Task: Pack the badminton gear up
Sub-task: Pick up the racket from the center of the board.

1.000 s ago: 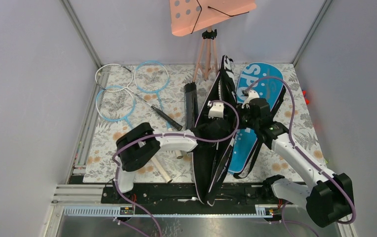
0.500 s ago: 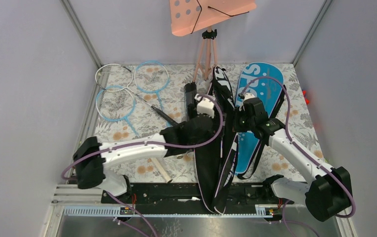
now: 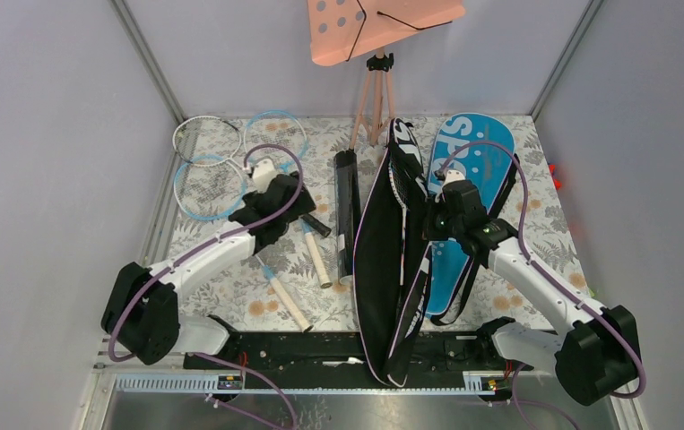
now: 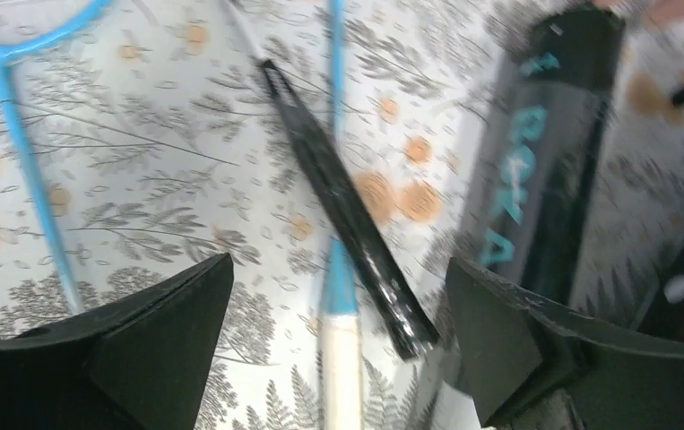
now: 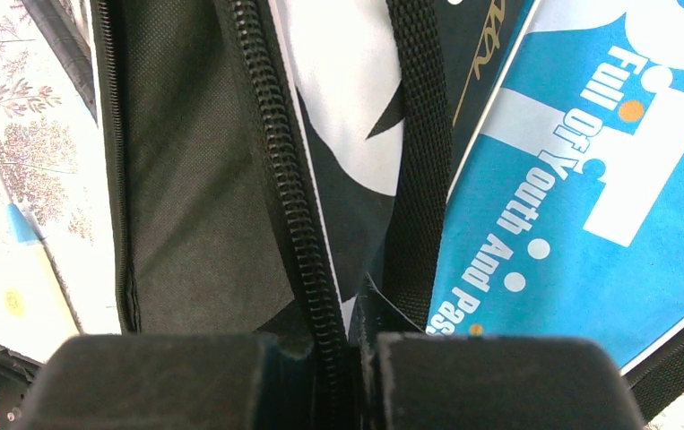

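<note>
Top external view, starting at the left: a white-hooped racket [image 3: 199,139] and two light-blue rackets [image 3: 205,186] lie loose on the floral cloth [image 3: 230,296]. Their hoops are bunched toward the far left corner and their handles fan toward the middle, so none of them is packed yet. The left gripper [image 4: 338,278] hangs over those crossed handles with its jaws spread wide and nothing between them. The wrist view shows a black handle [image 4: 347,215] and a white grip [image 4: 342,358] lying just below the gap, which looks like a line-up for picking one racket by its handle. Just right of the handles, the black tube [image 3: 347,210] lies lengthwise on the cloth, also unpacked. Beside it the black bag [image 3: 383,260] stands on edge with its mouth gaping. That is because the right gripper [image 5: 356,358] is clenched on its zippered rim, with the zipper teeth running straight into the closed fingers. Holding the rim this way seems meant to keep the opening spread so a racket can slide in. A racket is already inside. Farther right, the blue bag [image 3: 477,148] lies flat against the black one and partly under the right arm. No shuttlecock shows in any view. The pink board [image 3: 383,22] stands at the back, apart from the gear.
</note>
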